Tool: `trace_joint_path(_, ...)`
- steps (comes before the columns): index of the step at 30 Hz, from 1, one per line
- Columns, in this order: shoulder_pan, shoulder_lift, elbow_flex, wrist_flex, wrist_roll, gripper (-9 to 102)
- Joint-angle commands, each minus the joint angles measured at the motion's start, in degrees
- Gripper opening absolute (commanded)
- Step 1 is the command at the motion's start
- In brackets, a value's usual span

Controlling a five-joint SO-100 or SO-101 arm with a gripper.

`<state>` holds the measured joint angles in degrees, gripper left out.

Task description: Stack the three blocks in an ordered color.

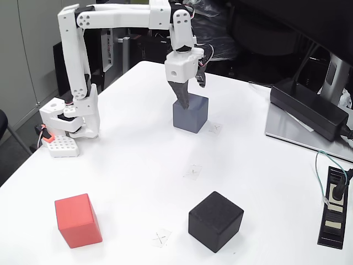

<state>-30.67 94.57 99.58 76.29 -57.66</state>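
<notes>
Fingers [182, 102] pointing down onto grey block [190, 113], arm [118, 18] stretched level

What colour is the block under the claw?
Slate grey block, seen in the fixed view beneath the claw.

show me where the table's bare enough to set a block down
Widest bare patch: the white tabletop between the matte red cube, the matte black cube and the slate grey cube. Another lies between the grey cube and the flat black power adapter. Crowded: around the grey cube, where the gripper sits, and the right edge by the black power strip.
</notes>
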Motion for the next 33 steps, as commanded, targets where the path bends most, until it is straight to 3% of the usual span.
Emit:
trace_joint_path(1, -0.3, -3.3, -5.5, 1.8, 0.5, 34)
trace_joint_path(25, -0.4, -13.4, -8.6, 3.6, 0.5, 33)
trace_joint_path(33, -0.5, -13.0, -8.8, 3.5, 4.5, 11)
